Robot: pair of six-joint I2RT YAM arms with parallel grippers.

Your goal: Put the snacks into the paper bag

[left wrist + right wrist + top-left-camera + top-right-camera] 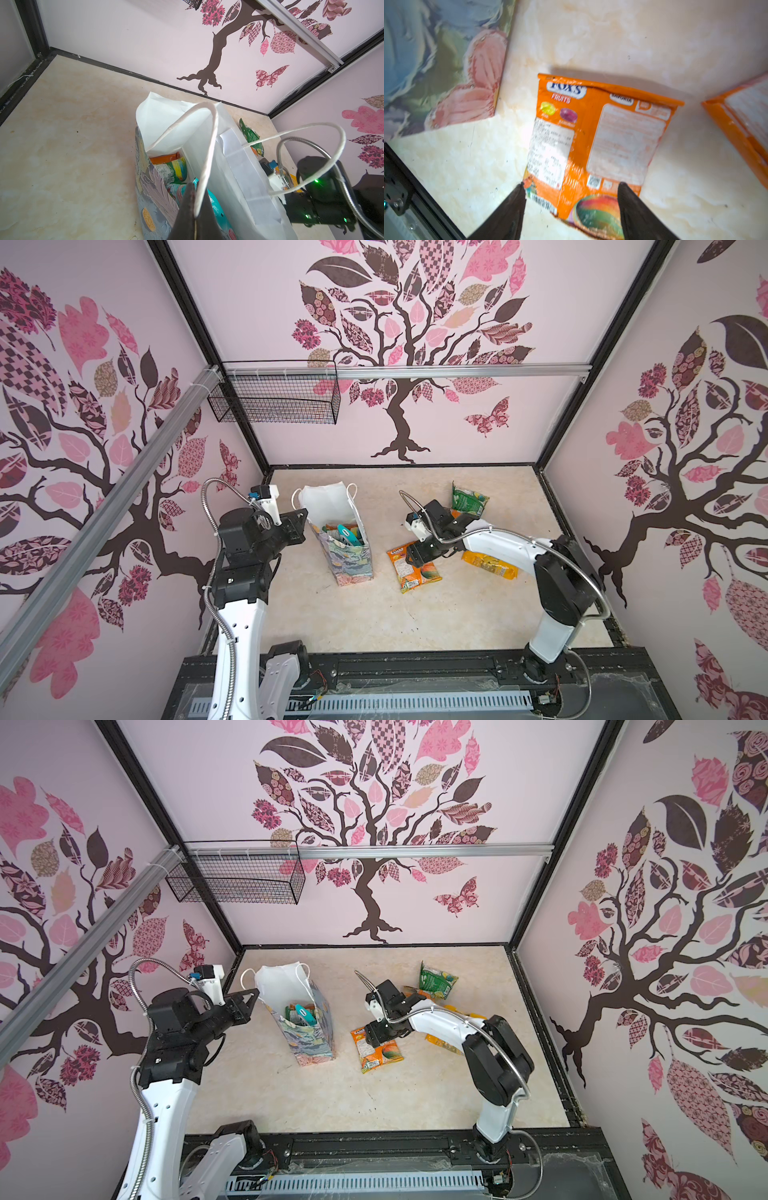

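Wide claw [571, 184] astride orange packet [593, 133]

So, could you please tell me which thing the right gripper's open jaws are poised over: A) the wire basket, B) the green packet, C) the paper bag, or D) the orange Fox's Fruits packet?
D: the right wrist view shows the right gripper with its jaws apart on either side of the orange Fox's Fruits packet, which lies flat, clear of the paper bag.
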